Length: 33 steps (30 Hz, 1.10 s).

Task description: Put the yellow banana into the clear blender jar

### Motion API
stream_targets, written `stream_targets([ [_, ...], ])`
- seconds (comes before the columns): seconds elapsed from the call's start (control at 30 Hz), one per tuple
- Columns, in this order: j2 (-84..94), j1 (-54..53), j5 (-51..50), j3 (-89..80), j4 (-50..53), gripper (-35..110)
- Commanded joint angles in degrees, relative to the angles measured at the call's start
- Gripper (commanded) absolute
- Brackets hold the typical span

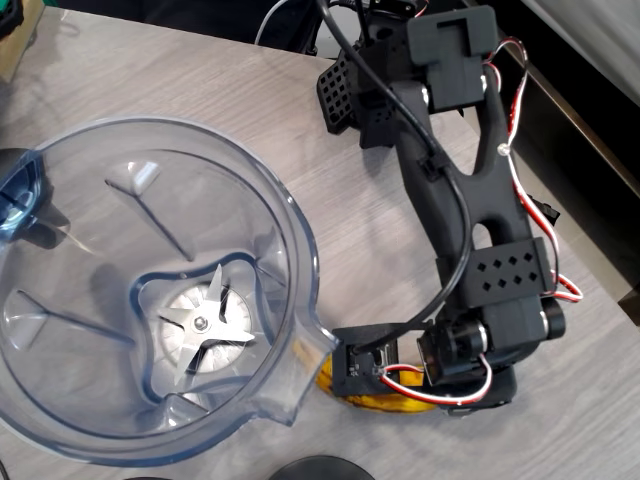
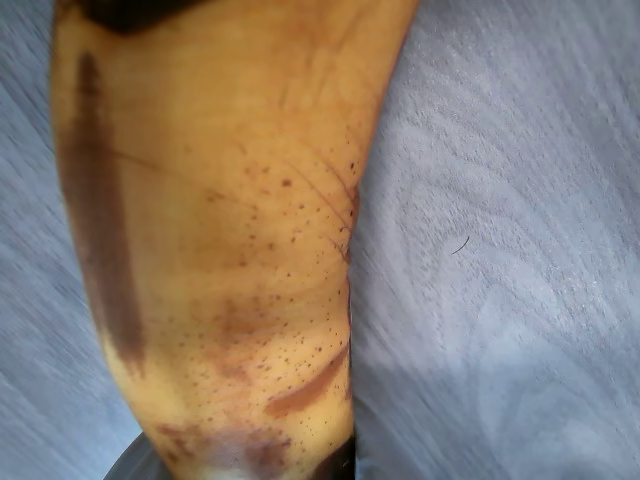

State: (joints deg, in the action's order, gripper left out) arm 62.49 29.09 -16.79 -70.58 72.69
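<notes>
A large clear blender jar (image 1: 150, 290) stood at the left side of the grey wood-grain tabletop (image 1: 340, 230), holding nothing but its silver blade (image 1: 205, 325). The yellow banana (image 1: 385, 402) lay on the tabletop near the front edge, just beside the jar's pour spout, mostly hidden beneath the black arm (image 1: 460, 180). The gripper (image 1: 400, 385) was lowered right over it. In the wrist view the spotted peel loomed very close. Whether the fingers were spread or clamped could not be told. Judging by this, at least lifting and dropping into the jar remained.
</notes>
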Motion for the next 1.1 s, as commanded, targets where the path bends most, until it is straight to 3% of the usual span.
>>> stream_targets([
  [0.0, 0.18, 0.70, 0.53, 2.11, 0.62, 10],
  [0.57, 4.92, 0.62, 0.26, 2.29, 1.93, 16],
  [1.07, 28.92, 1.85, 0.79, 2.37, 1.14, 16],
])
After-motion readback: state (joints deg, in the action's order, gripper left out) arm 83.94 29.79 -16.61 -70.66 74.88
